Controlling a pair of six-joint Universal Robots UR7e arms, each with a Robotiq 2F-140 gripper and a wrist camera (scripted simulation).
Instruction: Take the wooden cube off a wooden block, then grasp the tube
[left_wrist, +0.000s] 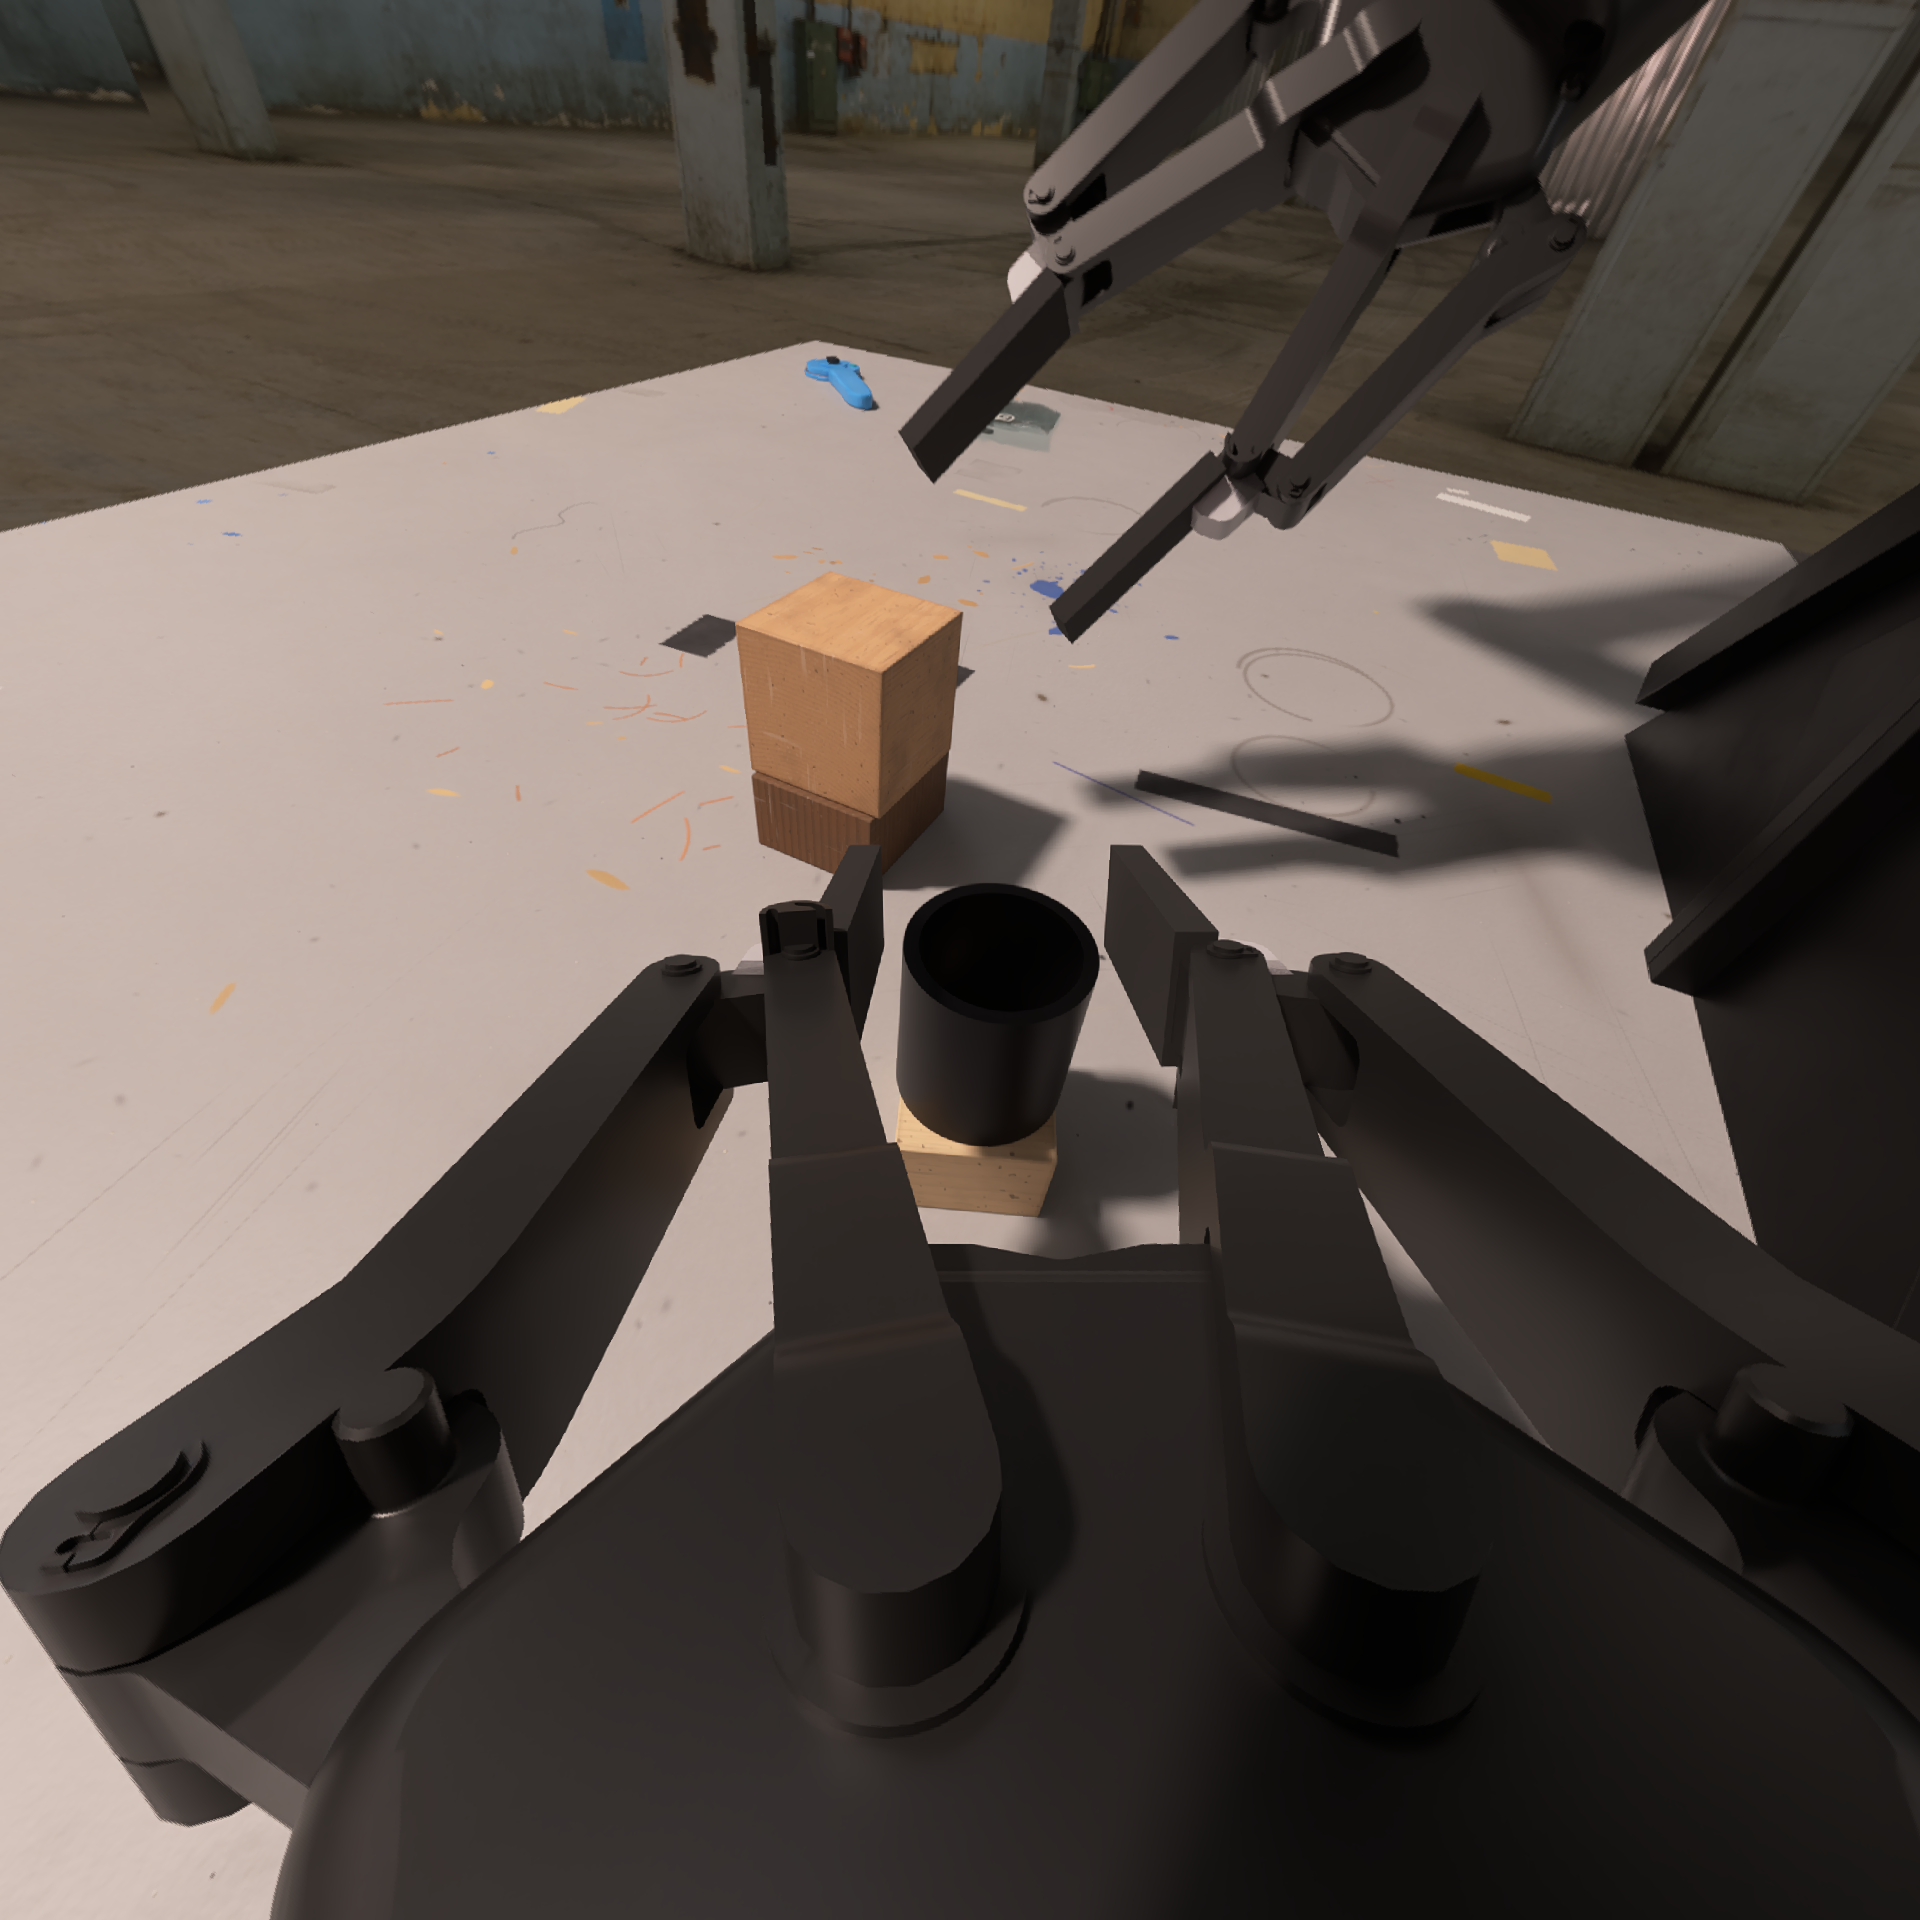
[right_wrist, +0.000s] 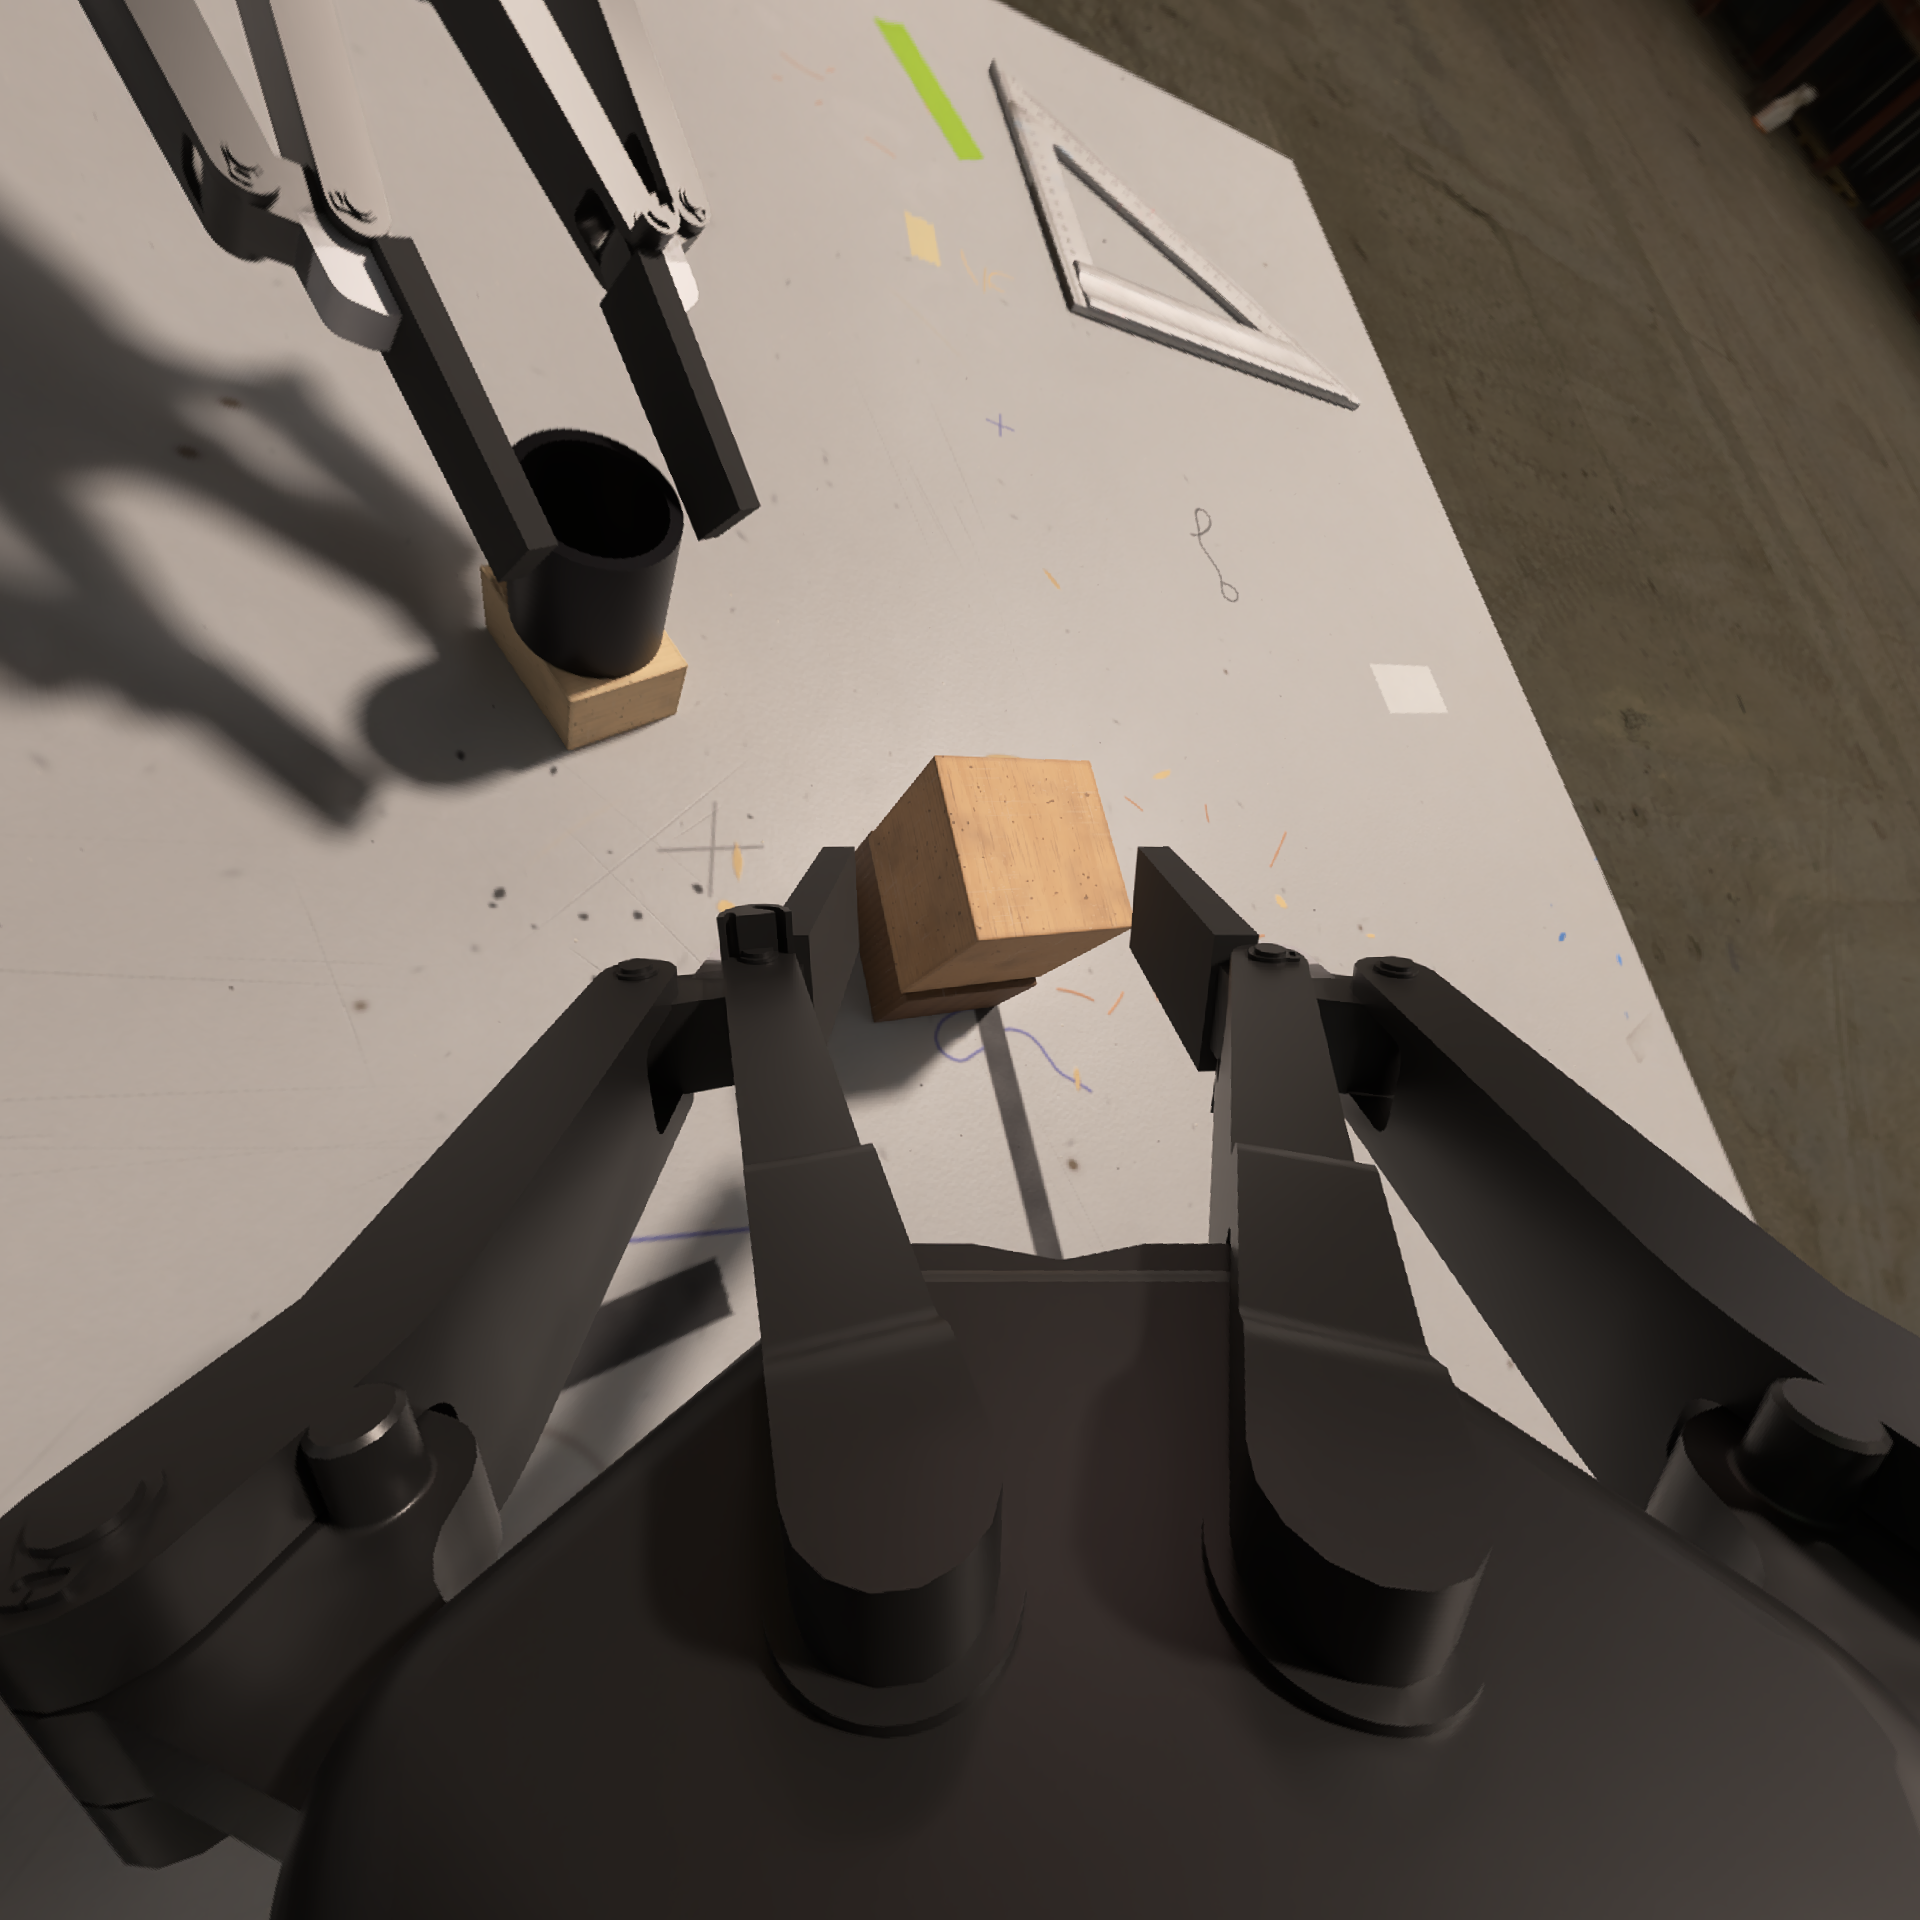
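Two stacks are approached for separate grasps: the wooden cube (right_wrist: 992, 873), resting on its darker wooden block (right_wrist: 940, 1000), sits beyond the fingertips of the spread right gripper (right_wrist: 992, 914); the tube (left_wrist: 992, 1013), upright on a pale block (left_wrist: 977, 1174), is bracketed by the left gripper (left_wrist: 992, 940), apparently unclenched.

Readable text: none.
Counter (right_wrist: 1143, 623): pen scribbles and crosses.
Metal square (right_wrist: 1174, 239): ruler markings too small to tell.
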